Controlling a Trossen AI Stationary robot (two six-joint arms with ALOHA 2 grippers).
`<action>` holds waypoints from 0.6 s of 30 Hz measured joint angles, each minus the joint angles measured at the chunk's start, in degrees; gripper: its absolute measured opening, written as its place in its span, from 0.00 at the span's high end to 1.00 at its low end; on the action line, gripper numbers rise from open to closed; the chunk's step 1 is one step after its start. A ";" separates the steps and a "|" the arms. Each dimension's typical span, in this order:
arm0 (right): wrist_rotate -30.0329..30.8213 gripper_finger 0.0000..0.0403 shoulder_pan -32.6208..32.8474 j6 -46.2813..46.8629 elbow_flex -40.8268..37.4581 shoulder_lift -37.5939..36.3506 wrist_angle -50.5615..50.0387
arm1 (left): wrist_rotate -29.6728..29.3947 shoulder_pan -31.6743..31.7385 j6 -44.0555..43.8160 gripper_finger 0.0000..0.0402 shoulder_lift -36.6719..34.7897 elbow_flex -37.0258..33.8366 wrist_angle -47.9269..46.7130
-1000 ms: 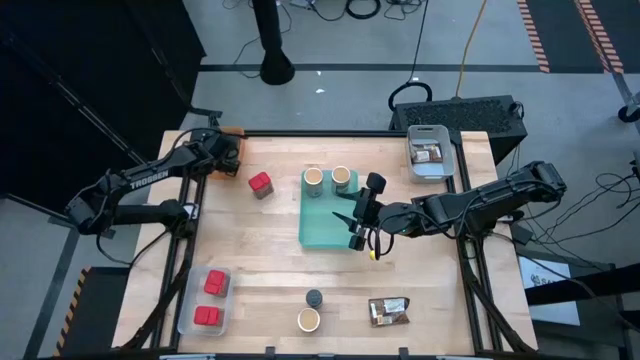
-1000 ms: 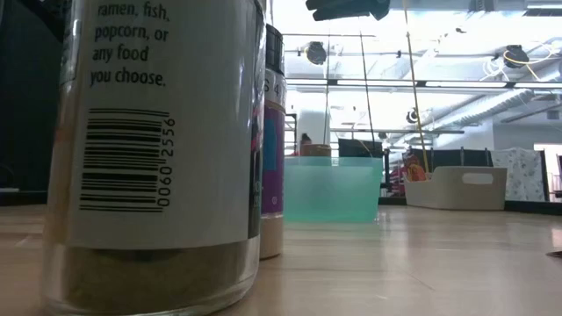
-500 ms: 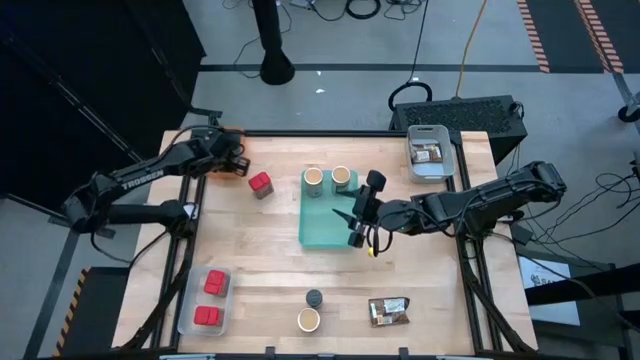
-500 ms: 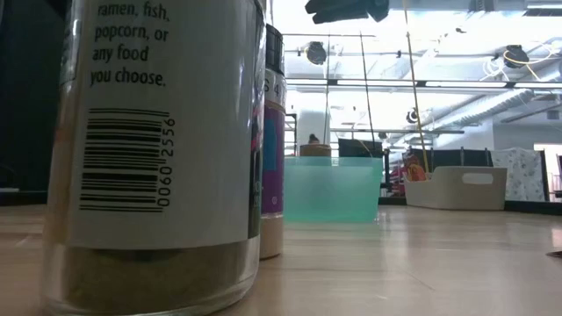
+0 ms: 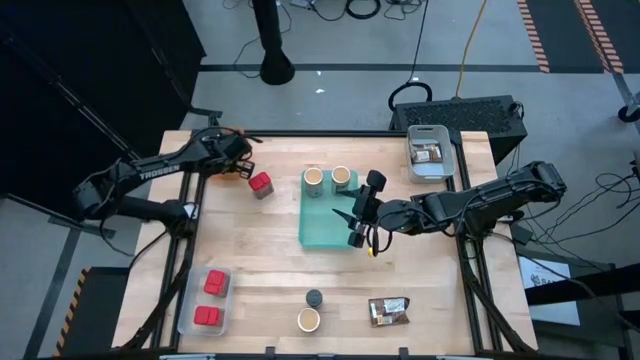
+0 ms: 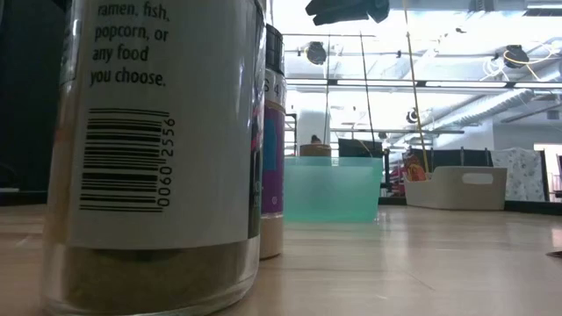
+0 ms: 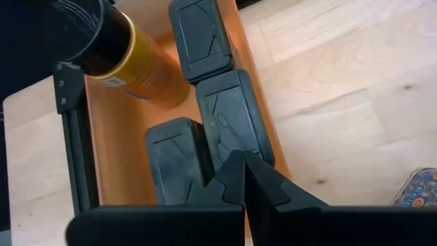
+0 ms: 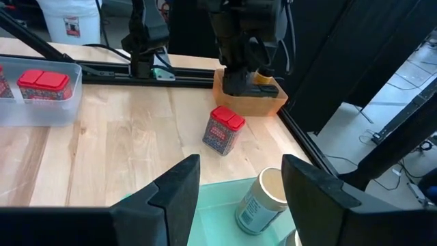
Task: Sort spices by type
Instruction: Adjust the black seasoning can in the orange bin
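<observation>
Nearest low cam: big spice jar (image 6: 158, 149), tan jar (image 5: 308, 320) at front edge. Mid-table: right gripper (image 5: 356, 222) half-open, empty, unmoved over teal tray (image 5: 322, 225). Far left: left gripper (image 5: 243, 162) shut, empty, has swung from orange tray (image 7: 109, 164) toward red spice box (image 5: 261, 184); likely next pick.

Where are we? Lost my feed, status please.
Left gripper shut over orange tray. Right gripper open, empty, above teal tray. Red box loose.
</observation>
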 joint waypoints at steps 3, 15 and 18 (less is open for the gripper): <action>0.00 0.53 0.00 0.01 0.00 0.02 -0.01 | -0.40 0.03 0.00 1.00 0.51 0.08 -0.41; 0.00 0.53 0.00 0.00 0.00 0.02 -0.16 | 0.65 -1.04 -0.09 1.00 -0.89 0.06 -3.79; 0.00 0.53 -0.01 0.01 0.00 0.02 -0.16 | 0.65 -1.05 -0.07 1.00 -0.89 0.06 -4.16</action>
